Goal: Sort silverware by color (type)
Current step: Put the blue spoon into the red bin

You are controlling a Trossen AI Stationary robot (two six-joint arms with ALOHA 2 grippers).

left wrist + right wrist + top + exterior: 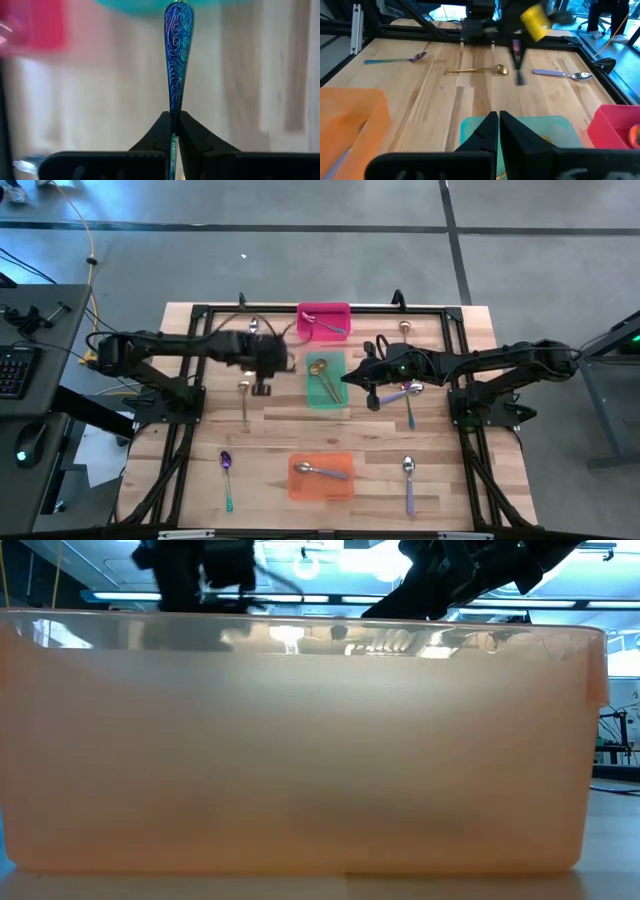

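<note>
Silverware is scattered over the table (270,420) and in three bins; the green bin (325,392) lies just right of the left gripper (174,122). An iridescent spoon (177,55) is pinched there, its long axis running straight out from the fingers. The right gripper (498,125), fingers pressed together on nothing, is held over the green bin's other side.

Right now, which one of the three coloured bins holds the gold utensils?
The green bin, the middle one between the two grippers. Gold utensils lie in it; the pink bin holds an iridescent piece and the orange bin a silvery, lavender-handled one instead.

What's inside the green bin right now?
The green bin holds gold utensils, seemingly two, lying crossed. The right gripper overhangs its edge, hiding anything beneath it.
</note>
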